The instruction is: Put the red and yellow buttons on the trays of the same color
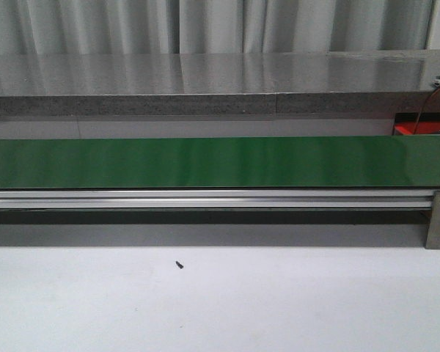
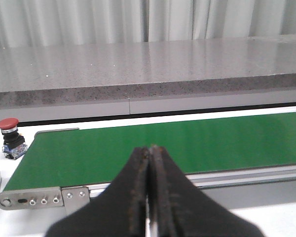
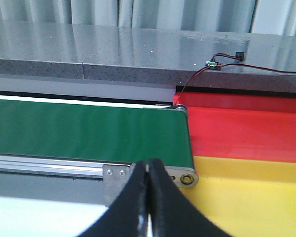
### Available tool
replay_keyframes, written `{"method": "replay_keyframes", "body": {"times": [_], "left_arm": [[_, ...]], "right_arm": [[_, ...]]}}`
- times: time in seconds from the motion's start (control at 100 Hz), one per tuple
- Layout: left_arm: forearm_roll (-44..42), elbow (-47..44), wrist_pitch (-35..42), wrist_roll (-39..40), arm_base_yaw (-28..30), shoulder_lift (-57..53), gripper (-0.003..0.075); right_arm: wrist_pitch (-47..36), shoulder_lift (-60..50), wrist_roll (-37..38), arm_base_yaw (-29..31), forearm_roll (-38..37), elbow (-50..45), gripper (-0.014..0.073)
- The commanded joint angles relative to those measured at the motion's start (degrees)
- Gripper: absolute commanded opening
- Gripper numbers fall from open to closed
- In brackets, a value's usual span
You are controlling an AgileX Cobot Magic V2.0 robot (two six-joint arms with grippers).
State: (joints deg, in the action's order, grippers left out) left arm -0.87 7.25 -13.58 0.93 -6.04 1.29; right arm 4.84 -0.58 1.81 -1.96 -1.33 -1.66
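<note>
No writing is readable anywhere. Lowest in the left wrist frame, the black left gripper (image 2: 149, 197) has its fingers pressed together, holding nothing; the red mushroom-head push button (image 2: 9, 133) stands at centre left, well apart, beside the long green conveyor belt (image 2: 187, 143). The black right gripper (image 3: 148, 197) is likewise closed and empty, low centre; the yellow plastic tray (image 3: 251, 197) and, farther, the red plastic tray (image 3: 246, 128) fill the right of its frame, past the belt's end.

One red button (image 2: 8, 124), perhaps two more, one red tray (image 3: 246, 128), one yellow tray (image 3: 251, 197).
</note>
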Motion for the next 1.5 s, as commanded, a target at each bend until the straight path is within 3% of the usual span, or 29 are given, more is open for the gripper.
{"method": "replay_keyframes", "body": {"times": [0.0,0.35,0.84,0.91,0.96,1.08,1.15,1.21,1.32,1.49], "left_arm": [[0.87,7.92,-0.79,0.21,0.02,4.49,-0.0020],[2.85,32.88,-24.45,0.21,0.02,25.96,-0.0020],[4.68,36.44,-26.34,0.21,0.02,35.50,-0.0012],[4.97,36.44,-27.31,0.21,0.02,35.91,0.0054],[5.30,36.44,-28.18,0.21,0.02,36.02,0.0146],[5.30,36.44,-28.91,0.21,0.02,36.02,0.0469],[5.30,36.44,-28.91,0.21,0.02,36.02,0.0583],[5.30,36.44,-29.06,0.21,0.02,36.02,0.0610],[5.42,36.33,-29.23,0.99,0.02,36.02,0.0594],[-0.98,36.46,-29.23,12.71,0.02,36.13,0.0575]], "right_arm": [[-4.21,-1.00,-0.06,0.08,-0.50,1.07,-0.0068],[-4.21,-1.00,-0.06,0.08,-0.50,1.07,-0.0068],[-4.21,-1.00,-0.06,0.08,-0.50,1.07,-0.0068],[-4.21,-1.00,-0.06,0.08,-0.50,1.07,-0.0068],[-4.21,-1.00,-0.06,0.08,-0.50,1.07,-0.0068],[-4.21,-1.00,-0.06,0.08,-0.50,1.07,-0.0068],[-4.21,-1.00,-0.06,0.08,-0.50,1.07,-0.0068],[-4.21,-1.00,-0.06,0.08,-0.50,1.07,-0.0068],[-4.21,-1.00,-0.06,0.08,-0.50,1.07,-0.0068],[-4.21,-1.00,-0.06,0.08,-0.50,1.07,-0.0068]]}}
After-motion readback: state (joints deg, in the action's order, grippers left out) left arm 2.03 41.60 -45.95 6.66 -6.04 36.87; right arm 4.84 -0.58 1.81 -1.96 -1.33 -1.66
